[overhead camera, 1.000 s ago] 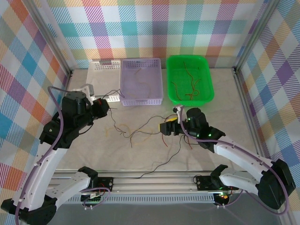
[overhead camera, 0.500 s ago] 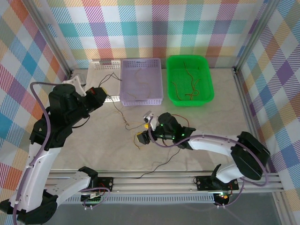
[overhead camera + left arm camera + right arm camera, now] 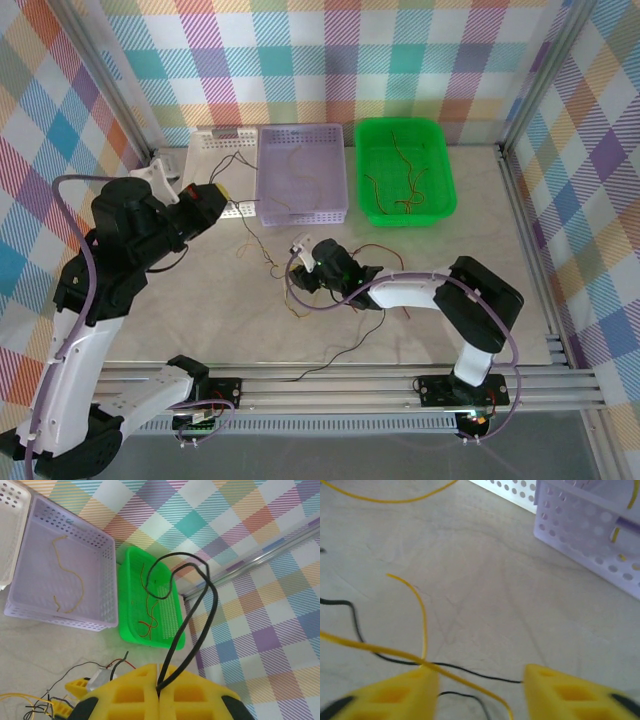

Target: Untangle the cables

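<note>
The cables (image 3: 272, 268) lie mostly as a loose tangle of thin yellow, black and red strands on the surface (image 3: 200, 310), just in front of the lavender basket (image 3: 300, 214). One black cable (image 3: 200, 587) comes up out of the left hand (image 3: 159, 672), whose yellow fingers are pressed together on it. Above the fingers it swings into a wide open loop (seen against the checked wall). In the top view the left hand (image 3: 205, 203) is held up just left of the lavender basket, near the white basket (image 3: 225, 140), and the pinched strand runs from it down toward the tangle.

The right hand (image 3: 303, 275) sits low at the right side of the tangle. Its wrist camera shows the right hand (image 3: 480, 676) with fingers spread apart, gripping nothing. A yellow cable (image 3: 380, 647) crosses the tip of one finger and runs into the gap between them, and a dark strand (image 3: 470, 669) lies on the surface beneath. A red cable (image 3: 378, 248) curls beside the right forearm, and a loose black cable (image 3: 340, 352) trails nearer the arm bases, apart from the tangle.

A yellow strand (image 3: 80, 587) lies inside the lavender basket (one alone, as far as the left wrist view shows). The green basket (image 3: 405, 215) to its right holds several red and orange strands (image 3: 150, 615).
</note>
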You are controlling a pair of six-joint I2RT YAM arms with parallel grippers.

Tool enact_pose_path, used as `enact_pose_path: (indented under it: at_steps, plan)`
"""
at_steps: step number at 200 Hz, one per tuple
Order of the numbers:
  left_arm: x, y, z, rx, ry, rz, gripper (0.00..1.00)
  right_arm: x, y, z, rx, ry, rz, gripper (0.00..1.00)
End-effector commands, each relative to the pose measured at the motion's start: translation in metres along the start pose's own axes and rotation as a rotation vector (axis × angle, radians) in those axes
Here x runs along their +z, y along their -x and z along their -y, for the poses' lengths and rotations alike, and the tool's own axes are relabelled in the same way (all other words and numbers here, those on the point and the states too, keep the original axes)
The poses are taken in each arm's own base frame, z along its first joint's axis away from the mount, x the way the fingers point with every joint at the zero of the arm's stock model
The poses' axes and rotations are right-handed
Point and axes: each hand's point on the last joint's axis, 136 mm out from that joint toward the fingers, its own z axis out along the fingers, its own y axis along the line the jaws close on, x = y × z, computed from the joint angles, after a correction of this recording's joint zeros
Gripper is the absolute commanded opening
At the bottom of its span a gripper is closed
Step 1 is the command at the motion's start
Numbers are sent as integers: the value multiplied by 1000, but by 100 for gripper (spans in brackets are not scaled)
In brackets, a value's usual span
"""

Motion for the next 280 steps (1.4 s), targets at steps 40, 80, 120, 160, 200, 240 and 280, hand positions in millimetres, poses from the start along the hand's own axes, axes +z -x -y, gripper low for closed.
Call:
enact_pose_path:
  at_steps: [40, 80, 120, 160, 200, 240, 280]
  plan:
    - [-42, 9, 13, 84, -7, 31, 0, 0, -15, 26, 27, -108, -35, 0]
    - [-64, 20, 11, 163, 49, 68, 0, -9, -56, 54, 122, -203, -142, 0]
    - [-76, 32, 4, 244, 122, 112, 0, -31, -92, 93, 245, -309, -240, 0]
    - [-72, 39, -7, 294, 194, 141, 0, -49, -82, 100, 294, -298, -209, 0]
    - [-55, 57, -18, 360, 295, 193, 0, -71, -44, 83, 307, -190, -100, 0]
    - [-34, 81, -25, 424, 391, 269, 0, -100, -14, 69, 284, -109, -21, 0]
    - [3, 107, -20, 495, 422, 325, 0, -127, 8, 61, 258, -67, 48, 0]
